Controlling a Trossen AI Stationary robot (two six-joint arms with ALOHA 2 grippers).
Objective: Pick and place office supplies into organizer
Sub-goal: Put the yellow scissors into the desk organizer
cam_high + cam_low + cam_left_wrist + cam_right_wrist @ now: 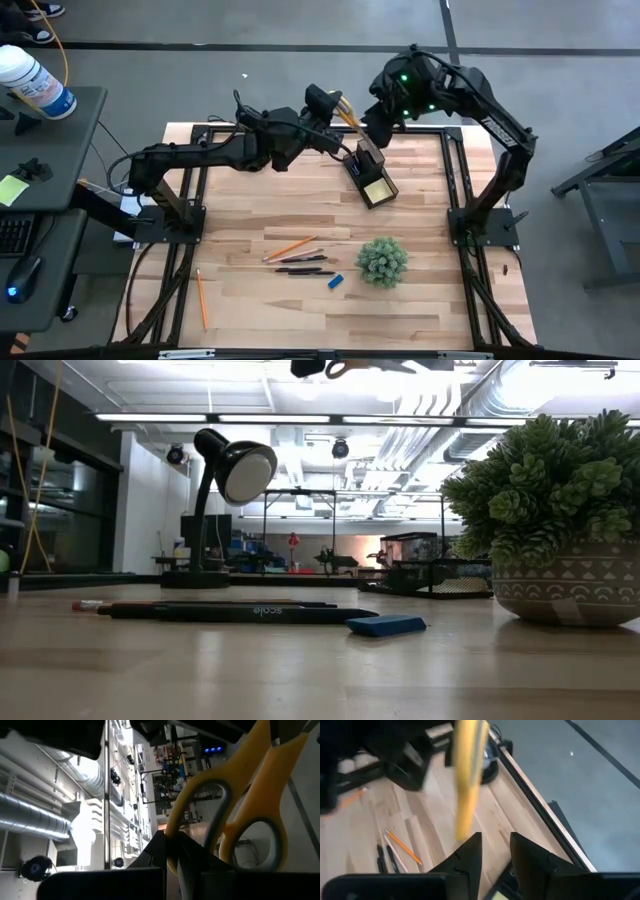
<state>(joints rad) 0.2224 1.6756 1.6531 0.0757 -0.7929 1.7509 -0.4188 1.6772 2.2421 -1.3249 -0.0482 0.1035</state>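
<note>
Right, tabletop (300,215) first: it carries the organizer (368,175) at the far-centre, the plant (382,260) nearer the front, and left of the plant a loose row of pencils (292,248), pens (305,264) and a small blue item (336,281); one more pencil (201,298) lies well apart at the left-front edge.

Both arms meet above the organizer's tall compartment. Left end effector (322,103) is pressed together, pinching the scissors (345,112) by the yellow handles; the left wrist view shows the loops (235,800) right at its fingers. Right end effector (378,128) sits just beside the blade end, fingers (470,852) spread w/ a gap, scissors (467,775) hanging in front of them but not clamped as far as you can tell.

Looks like a hand-off or a guided drop, approx mid-task since most supplies are still on the tabletop. To do it well:
- keep the left grip firm till the right one has the scissors, or till the tips are inside the tall compartment
- line the blades up over that compartment, not the low tray w/ the yellow pad (378,188)
- lower slowly, near upright, so the tips don't catch the rim and tip the organizer
- watch arm-to-arm clearance; they're v. close.
</note>
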